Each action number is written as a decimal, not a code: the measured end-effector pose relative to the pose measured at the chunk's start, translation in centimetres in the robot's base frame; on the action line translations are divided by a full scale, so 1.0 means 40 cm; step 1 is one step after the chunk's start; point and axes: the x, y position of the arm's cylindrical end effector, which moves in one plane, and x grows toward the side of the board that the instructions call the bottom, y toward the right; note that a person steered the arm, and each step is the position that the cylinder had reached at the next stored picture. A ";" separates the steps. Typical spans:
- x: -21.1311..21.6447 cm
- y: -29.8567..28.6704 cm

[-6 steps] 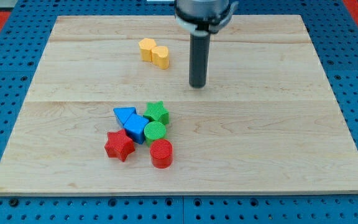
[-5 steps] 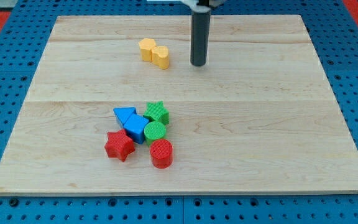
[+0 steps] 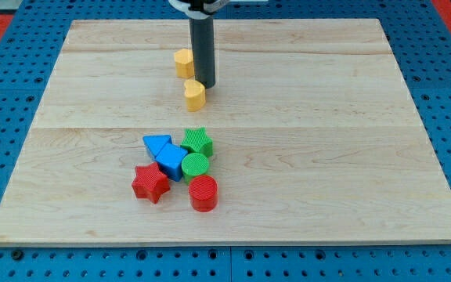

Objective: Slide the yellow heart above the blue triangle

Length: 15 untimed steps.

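1. Camera view: my tip (image 3: 203, 84) touches the top edge of the yellow heart (image 3: 195, 94); there is no gripper to open or close, only the rod.
2. The rod partly hides a second yellow block (image 3: 182, 62), shape unclear.
3. The yellow heart sits towards the view's top from the blue triangle (image 3: 156, 144), well apart.
4. A blue block (image 3: 171, 161) is partly overlapped by the green star (image 3: 198, 141) and green cylinder (image 3: 195, 166).

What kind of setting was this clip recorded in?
Most likely a robotics lab bench: a wooden board rests on a blue perforated base, with small coloured blocks like the yellow heart and my tip just above it.
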 end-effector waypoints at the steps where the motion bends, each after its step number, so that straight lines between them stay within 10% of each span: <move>1: 0.081 0.000; 3: 0.215 -0.009; 7: -0.001 0.064; 11: 0.029 -0.059; 15: 0.190 -0.085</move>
